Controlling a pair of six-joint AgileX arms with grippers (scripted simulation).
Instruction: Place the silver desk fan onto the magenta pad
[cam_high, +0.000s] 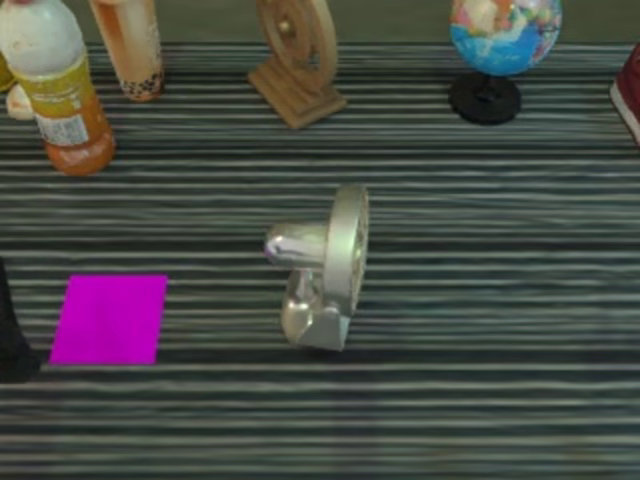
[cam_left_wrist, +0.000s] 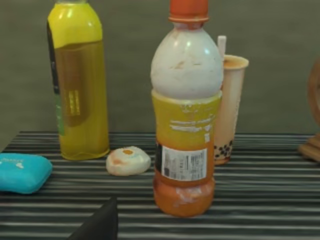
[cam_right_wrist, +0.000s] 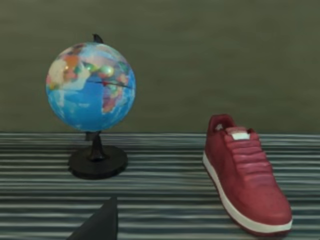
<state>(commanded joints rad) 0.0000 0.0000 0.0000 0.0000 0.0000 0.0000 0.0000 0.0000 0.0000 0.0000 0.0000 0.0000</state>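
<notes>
Silver desk fan (cam_high: 325, 270): stands upright near the middle of the striped bench (cam_high: 480, 330), grille head edge-on to the top camera, chrome motor housing bulging toward 9 o'clock, wedge base toward 6 o'clock; nothing touches it.
Magenta pad (cam_high: 109, 319): lies flat on the bench at about 8 o'clock from the fan, well apart from it and bare.
Left claw (cam_high: 10, 330): only a dark shape at the top view's left edge, just beside the pad's left side; a dark wedge shows low in the left wrist view; I cannot tell whether the fingers are spread or pressed together.
Right claw (cam_right_wrist: 97, 225): seen only as a dark wedge low in the right wrist view, out of the top view; finger state cannot be told.
Far row, 10 to 11 o'clock from the fan: orange bottle (cam_high: 55, 85), bubble tea cup (cam_high: 128, 45), and in the left wrist view a yellow bottle (cam_left_wrist: 80, 85), a small white lump (cam_left_wrist: 128, 161) and a blue soap-like block (cam_left_wrist: 22, 172).
12 o'clock: wooden round ornament (cam_high: 297, 60).
1 to 2 o'clock: globe (cam_high: 500, 45) on a black stand, red sneaker (cam_right_wrist: 245, 172) beside it.
</notes>
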